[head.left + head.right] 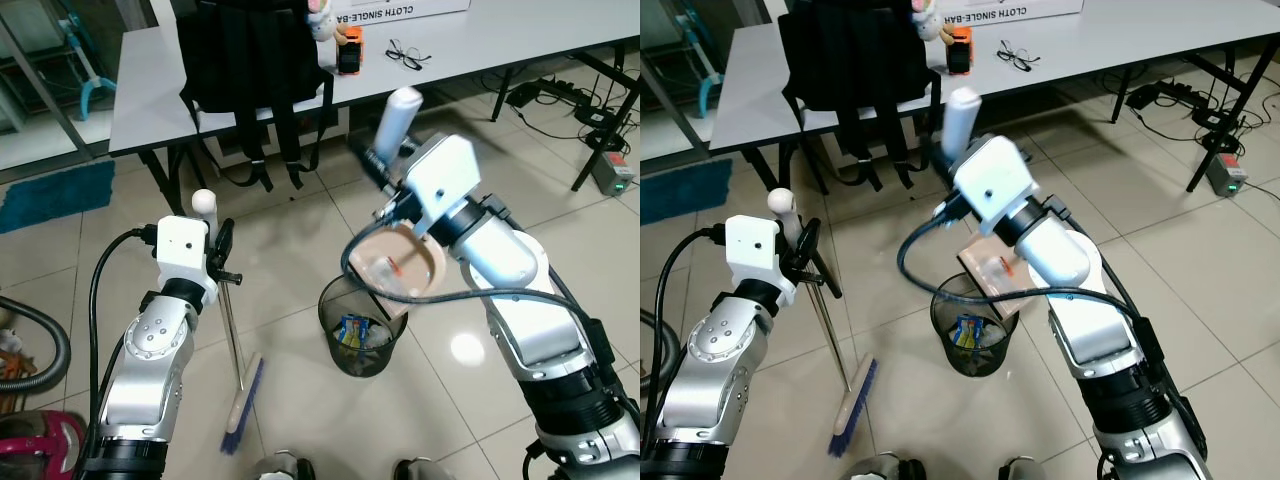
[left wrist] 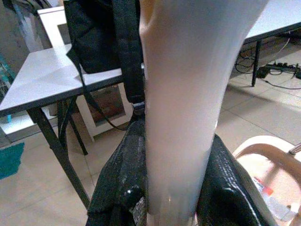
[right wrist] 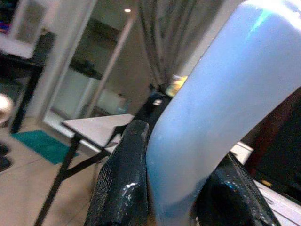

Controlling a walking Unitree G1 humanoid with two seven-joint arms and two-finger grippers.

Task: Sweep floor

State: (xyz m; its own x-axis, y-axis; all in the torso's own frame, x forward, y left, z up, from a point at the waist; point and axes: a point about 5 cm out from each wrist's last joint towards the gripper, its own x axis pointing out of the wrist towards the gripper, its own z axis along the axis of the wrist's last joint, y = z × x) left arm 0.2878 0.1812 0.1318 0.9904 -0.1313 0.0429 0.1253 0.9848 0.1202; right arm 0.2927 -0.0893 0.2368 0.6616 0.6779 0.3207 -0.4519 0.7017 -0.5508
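Black capitals reading "CLOTH SINGLE-BA", cut off at the frame's edge and seen the right way up, run along a white box point(image 1: 400, 8) on the grey table point(image 1: 150, 100), well beyond the right gripper point(image 1: 385, 165) that holds the dustpan's pale handle. In the right eye view the same line reads slightly further, as "CLOTH SINGLE-BAR". The wrappers in the mesh bin point(image 1: 362, 335), below that gripper, carry print too small to make out, and no other lettering can be read.
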